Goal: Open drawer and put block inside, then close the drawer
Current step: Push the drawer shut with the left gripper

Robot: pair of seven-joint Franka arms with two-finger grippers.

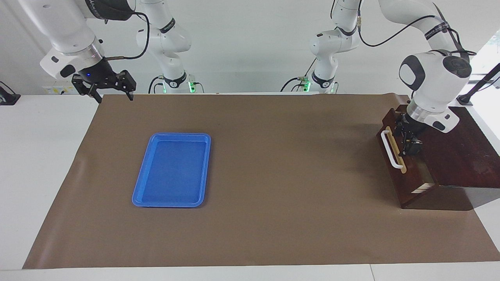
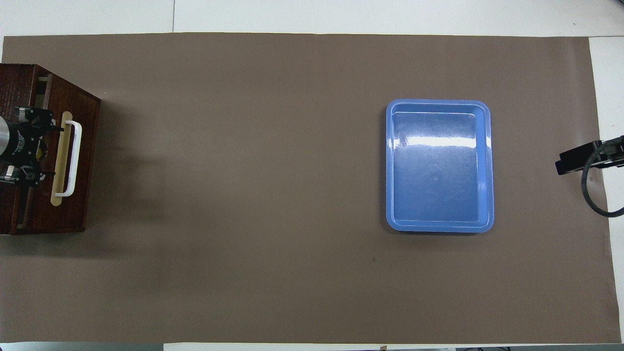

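Note:
The dark wooden drawer (image 1: 395,177) with its white bar handle (image 1: 390,149) stands pulled out of its dark box (image 1: 463,156) at the left arm's end of the table. A strip of its pale inside (image 1: 425,176) shows. My left gripper (image 1: 412,148) is at the drawer's front; it also shows in the overhead view (image 2: 27,146) beside the handle (image 2: 75,156). The gripper is open and does not hold the yellow block. My right gripper (image 1: 113,93) is open and empty, and waits raised over the right arm's end of the table.
A flat blue tray (image 1: 141,195), empty, lies on the brown mat (image 1: 273,175) toward the right arm's end; it also shows in the overhead view (image 2: 390,165). White table surface (image 1: 43,175) borders the mat.

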